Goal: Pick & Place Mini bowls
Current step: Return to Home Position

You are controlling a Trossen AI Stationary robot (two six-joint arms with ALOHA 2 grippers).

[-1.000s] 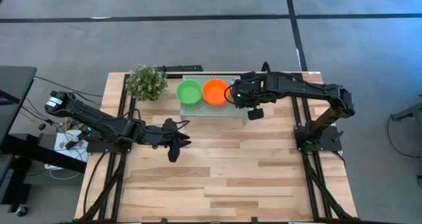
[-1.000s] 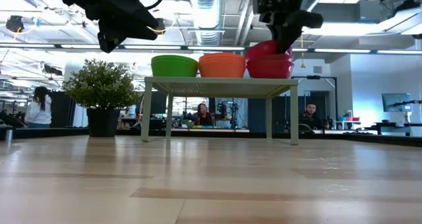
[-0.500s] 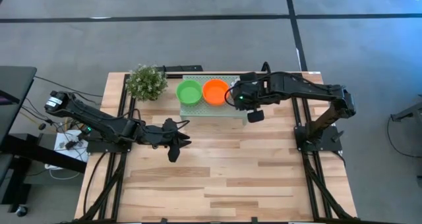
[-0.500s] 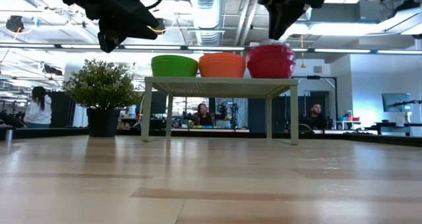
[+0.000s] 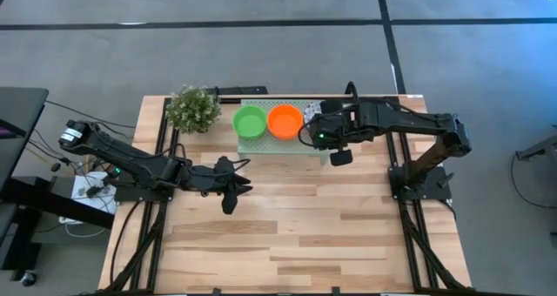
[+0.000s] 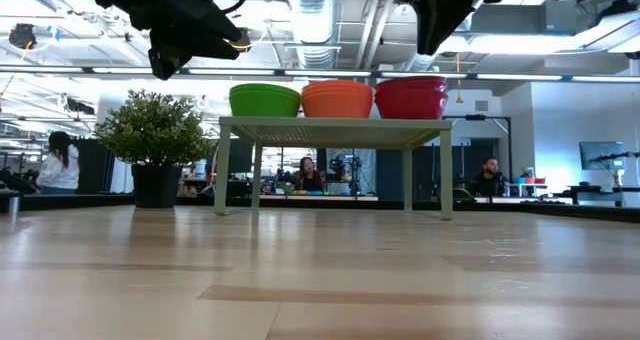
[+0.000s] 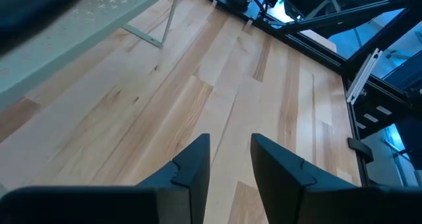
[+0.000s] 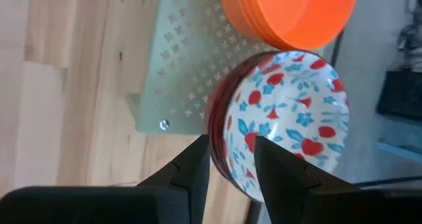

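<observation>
Three lots of mini bowls sit in a row on a pale green perforated stand [image 6: 335, 126] at the back of the wooden counter [image 5: 305, 235]. The green bowls [image 6: 264, 100] are nearest a small bushy plant [image 6: 155, 130], the orange bowls [image 6: 337, 98] are in the middle, and the white floral bowls [image 8: 283, 125], red on the outside, are at the other end. The orange and floral ones show as nested stacks, each touching its neighbour. The right hand [image 8: 231, 145] hovers directly above the floral stack, clear of its rim, with its two fingers a narrow gap apart and nothing between them. The left hand [image 7: 229, 141] hangs over bare counter in front of the plant, well apart from the stand and bowls. Its fingers are also narrowly parted and empty. In the room behind the counter, a few people [image 6: 306, 172] are visible in the distance.
</observation>
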